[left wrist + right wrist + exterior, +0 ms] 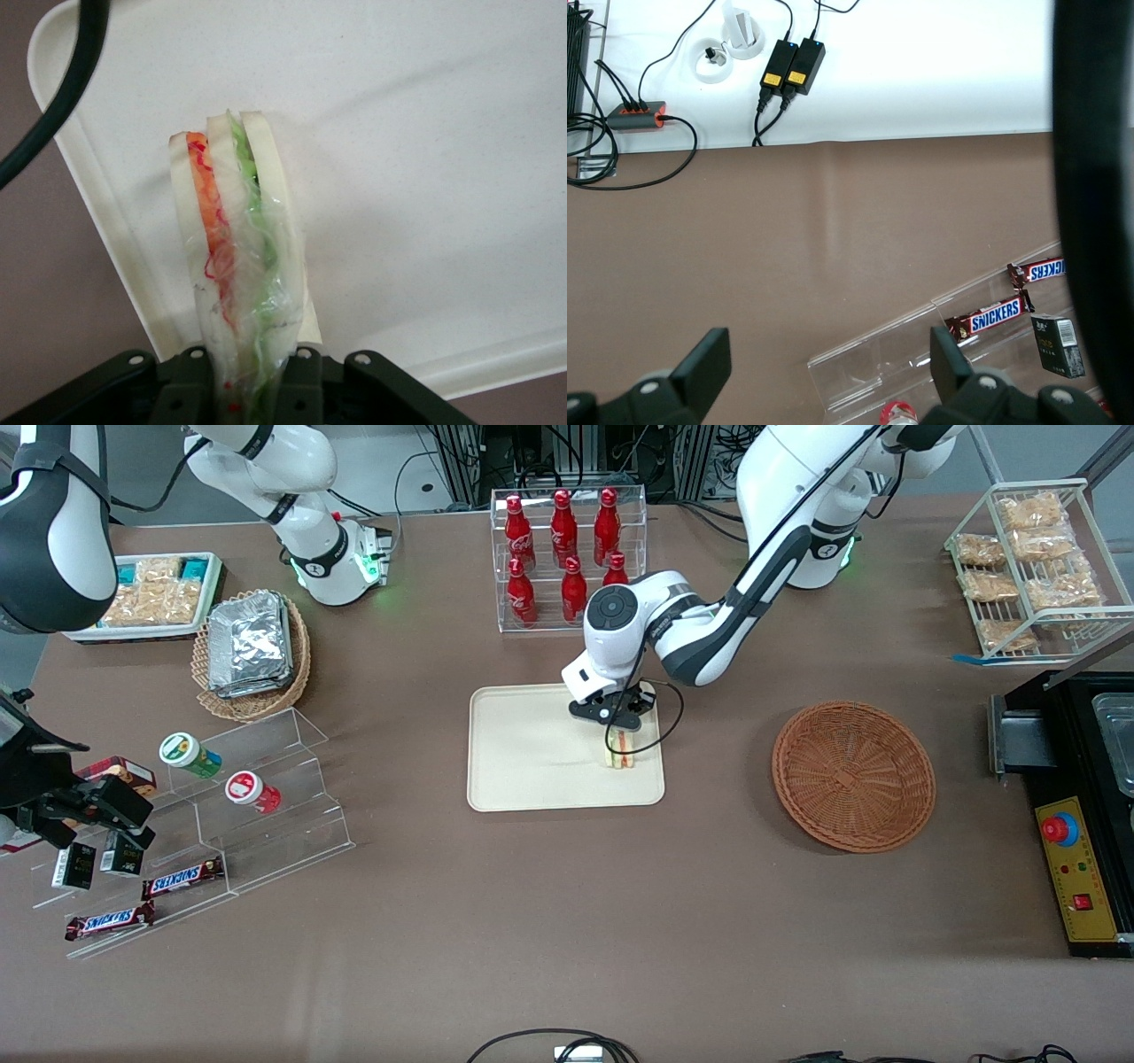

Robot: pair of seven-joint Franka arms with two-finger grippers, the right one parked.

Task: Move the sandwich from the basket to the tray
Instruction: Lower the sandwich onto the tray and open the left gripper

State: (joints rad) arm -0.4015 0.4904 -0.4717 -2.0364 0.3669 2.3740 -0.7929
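Observation:
The sandwich (621, 747), a wrapped wedge with pale bread and green, red and orange filling, stands on the cream tray (523, 753) close to the tray's edge toward the working arm's end. My left gripper (617, 719) is over that part of the tray and is shut on the sandwich's upper end. In the left wrist view the sandwich (235, 257) runs out from between the black fingers (306, 385) down to the tray (425, 159). The reddish-brown wicker basket (853, 775) sits empty, beside the tray toward the working arm's end.
A clear rack of red bottles (567, 558) stands farther from the front camera than the tray. A tan basket of foil packs (252, 651), a white bin of snacks (151, 598) and clear steps with snack bars (221, 815) lie toward the parked arm's end. A wire rack (1036, 567) and black box (1081, 806) lie toward the working arm's end.

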